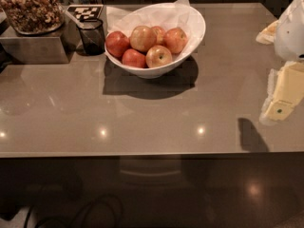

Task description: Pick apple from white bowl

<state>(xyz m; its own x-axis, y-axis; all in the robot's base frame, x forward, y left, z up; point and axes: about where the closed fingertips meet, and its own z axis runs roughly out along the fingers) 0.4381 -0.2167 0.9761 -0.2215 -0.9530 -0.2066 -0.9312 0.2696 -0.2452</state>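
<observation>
Apple [175,40]: the one I am to take. It lies at the right of the heap in the white bowl [195,28], close to the bowl's right wall.
Bowl's place: on the bench [142,118], near the far edge and about midway along it.
Handling: I judge it firm and fairly heavy for its size. The smooth skin may slip under a weak grip and bruise under a hard one, and being round it will roll if nudged.
Hold: across its widest part, coming down from above, with one side toward the bowl wall and the other in the gap beside its neighbour.
Look: round, fairly even orange-red skin, a faint paler yellowish blush and a soft gleam on top.
Neighbours: a yellower apple [159,56] with a dark stem dimple sits just in front and seems to touch it. A paler apple [143,38] sits to its left, and two darker red apples [117,43] lie at the left of the heap.
Paper [161,11]: crinkled white lining that rises behind the fruit and could catch.
Gripper [277,110]: mine, at the bench's right edge about midway along it, well apart from the bowl. It stands wide open.
Mesh cup [92,36]: dark, just left of the bowl, out of my way.
</observation>
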